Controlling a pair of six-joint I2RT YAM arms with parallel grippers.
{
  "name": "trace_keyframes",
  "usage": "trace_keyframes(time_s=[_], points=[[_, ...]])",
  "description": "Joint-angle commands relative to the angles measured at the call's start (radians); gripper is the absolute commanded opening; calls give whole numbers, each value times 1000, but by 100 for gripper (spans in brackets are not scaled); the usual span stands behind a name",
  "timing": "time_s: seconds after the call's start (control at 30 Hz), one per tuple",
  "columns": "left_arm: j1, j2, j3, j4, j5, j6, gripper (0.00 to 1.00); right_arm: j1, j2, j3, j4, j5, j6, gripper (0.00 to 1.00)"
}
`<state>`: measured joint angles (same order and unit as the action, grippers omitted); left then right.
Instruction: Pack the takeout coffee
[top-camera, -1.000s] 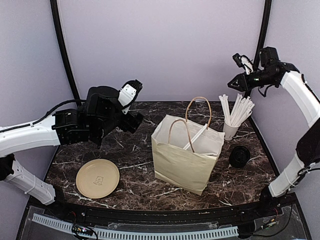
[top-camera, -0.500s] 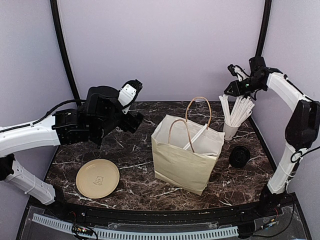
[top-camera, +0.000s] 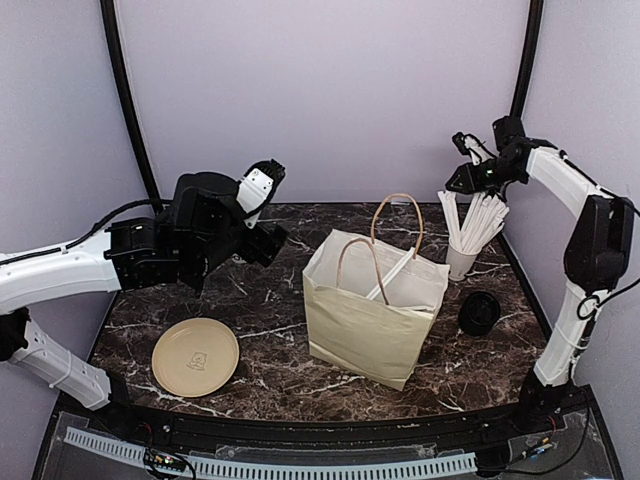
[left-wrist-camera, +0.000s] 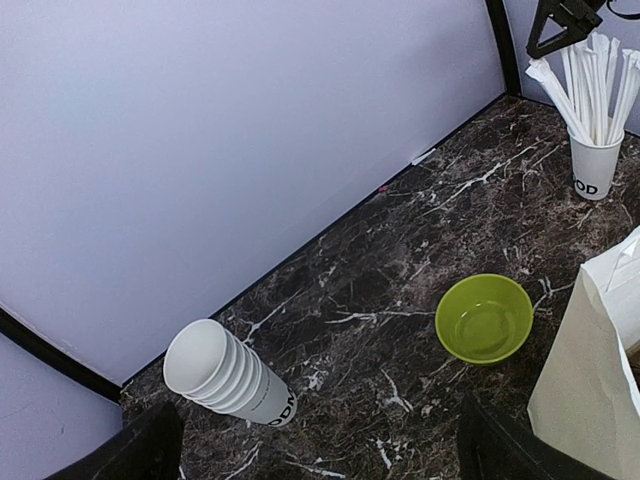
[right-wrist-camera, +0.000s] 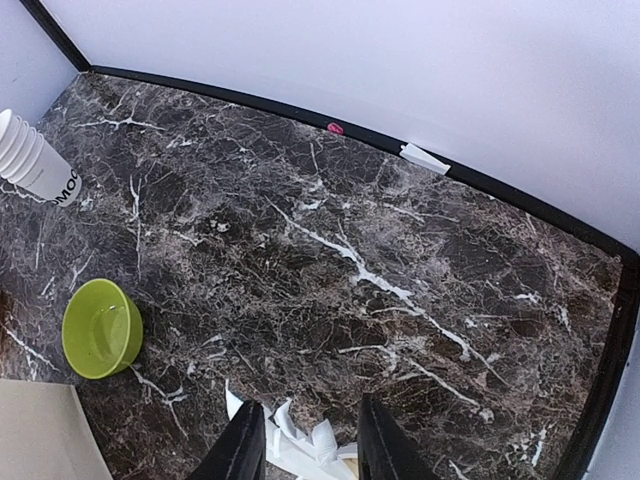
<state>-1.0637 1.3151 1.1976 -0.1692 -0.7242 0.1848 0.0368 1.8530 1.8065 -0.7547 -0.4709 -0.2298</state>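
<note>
The takeout coffee (top-camera: 479, 312) stands on the table right of the paper bag (top-camera: 370, 310); from above mostly its black lid shows. The bag is upright and open, with white paper showing inside. My right gripper (top-camera: 462, 178) is partly open and closing, at the tops of the straws in the white cup; in the right wrist view the gripper (right-wrist-camera: 312, 445) has straw wrapper tips just below its fingers. My left gripper (top-camera: 275, 240) is open wide and empty, raised over the back left of the table; in its wrist view (left-wrist-camera: 320, 450) only the finger ends show.
A stack of lidless white cups (left-wrist-camera: 225, 375) lies tilted near the back wall. A green bowl (left-wrist-camera: 485, 318) sits behind the bag. A tan plate (top-camera: 195, 357) lies at the front left. Walls enclose the back and sides.
My right arm has swung left and towards the back wall, coming over the cup of straws. The left arm and the objects have not moved.
</note>
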Motion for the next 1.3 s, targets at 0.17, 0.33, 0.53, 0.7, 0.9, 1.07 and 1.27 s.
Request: trace_keyframes(time_s=[0.17,0.33,0.53,0.7,0.9,1.07,1.27], points=[[6,4,20,-4,-1,-11,98,4,23,37,45,-14,6,24],[6,8,22,-3,2,-13,98,5,31,52,43,-23,6,22],[7,10,23,-5,3,-13,98,6,53,74,21,-29,0,21],[7,9,23,-9,2,-15,98,11,53,71,14,-39,-5,21],[7,9,23,-10,3,-16,98,18,46,69,14,-35,-5,24],[7,9,22,-14,4,-22,98,20,27,63,13,-68,-3,28],[7,10,17,-14,5,-25,98,35,16,44,14,-28,-9,27]])
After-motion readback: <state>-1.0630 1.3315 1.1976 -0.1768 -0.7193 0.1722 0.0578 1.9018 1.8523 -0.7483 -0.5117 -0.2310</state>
